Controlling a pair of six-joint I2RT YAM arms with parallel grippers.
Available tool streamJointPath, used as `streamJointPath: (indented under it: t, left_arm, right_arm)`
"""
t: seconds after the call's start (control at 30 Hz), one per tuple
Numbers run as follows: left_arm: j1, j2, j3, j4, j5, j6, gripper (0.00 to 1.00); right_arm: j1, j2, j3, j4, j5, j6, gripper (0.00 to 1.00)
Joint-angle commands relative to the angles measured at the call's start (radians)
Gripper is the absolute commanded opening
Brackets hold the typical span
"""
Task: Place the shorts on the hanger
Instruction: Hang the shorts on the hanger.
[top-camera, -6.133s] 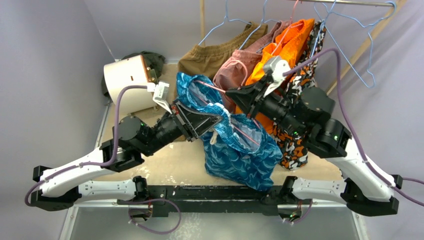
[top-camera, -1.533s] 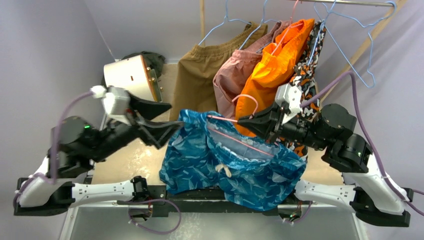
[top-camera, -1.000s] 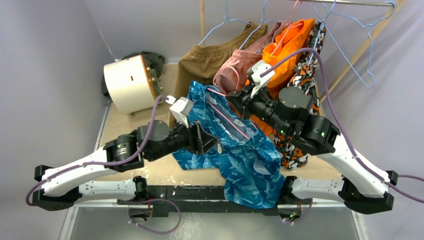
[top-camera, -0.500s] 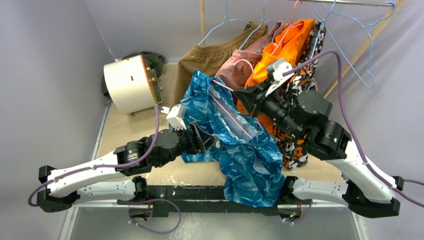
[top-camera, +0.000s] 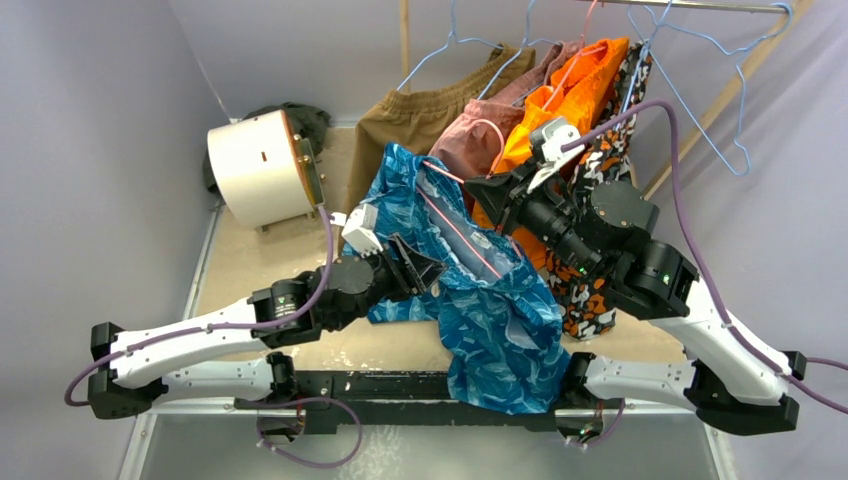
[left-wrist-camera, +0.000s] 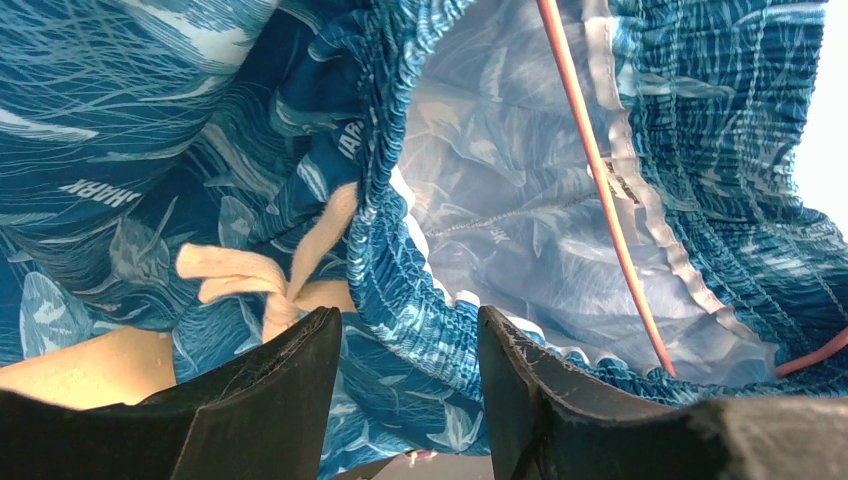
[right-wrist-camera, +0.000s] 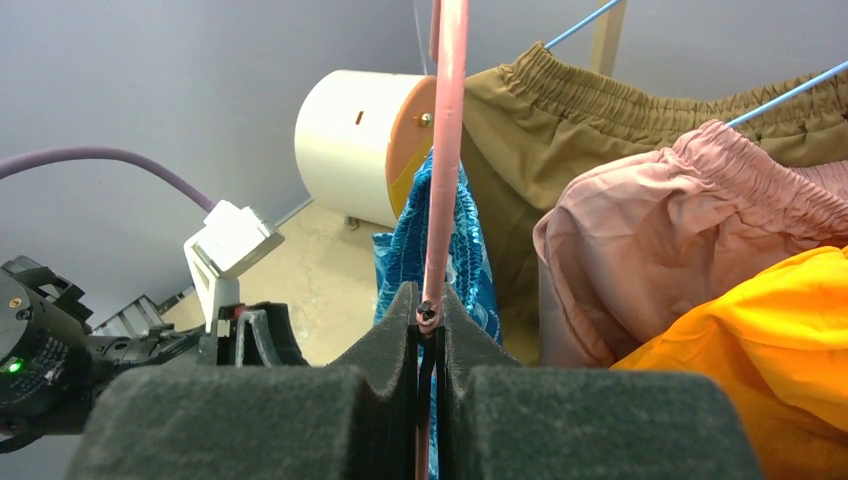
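Currently right gripper (right-wrist-camera: 428, 305) clamped tight on hanger (right-wrist-camera: 444, 150) wire; shorts (top-camera: 500, 320) threaded on it, hanging between arms. Left gripper (left-wrist-camera: 405, 330) jaws apart, straddling waistband (left-wrist-camera: 380, 230), gripping nothing. Risk: tilted wire, slick fabric slides off.

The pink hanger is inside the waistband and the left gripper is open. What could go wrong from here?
1. The left gripper stands open around the waistband, so the shorts hang only on the sloping hanger and may slide down it.
2. The right gripper pinches the thin wire at its very tips; the hanger could twist under the load.
3. Closing the left gripper could snag the drawstring bow beside it.
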Motion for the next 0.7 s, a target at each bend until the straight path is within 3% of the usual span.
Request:
streamJointPath:
  t: [0.0, 0.17, 0.3, 0.53, 0.57, 0.67]
  left_arm:
    - [0.002, -0.032, 0.009, -0.004, -0.048, -0.049, 0.51]
    - [0.002, -0.022, -0.001, 0.005, -0.056, -0.040, 0.50]
    - [0.002, 0.017, -0.017, 0.085, -0.035, -0.033, 0.41]
    - [0.002, 0.069, 0.025, 0.103, -0.029, -0.008, 0.37]
    - [0.002, 0.068, 0.020, 0.102, -0.034, -0.010, 0.35]
    - [0.002, 0.056, 0.013, 0.120, -0.045, -0.011, 0.05]
  right_arm:
    - [0.003, -0.014, 0.017, 0.110, 0.027, 0.014, 0.00]
    - [0.002, -0.008, 0.013, 0.120, 0.008, 0.016, 0.00]
    - [0.002, -0.004, 0.007, 0.136, -0.007, 0.022, 0.00]
    - [0.003, -0.002, 0.012, 0.130, -0.013, 0.028, 0.00]
    - [0.003, -0.004, 0.012, 0.130, -0.015, 0.029, 0.00]
    - [0.003, -0.007, 0.004, 0.131, -0.016, 0.031, 0.00]
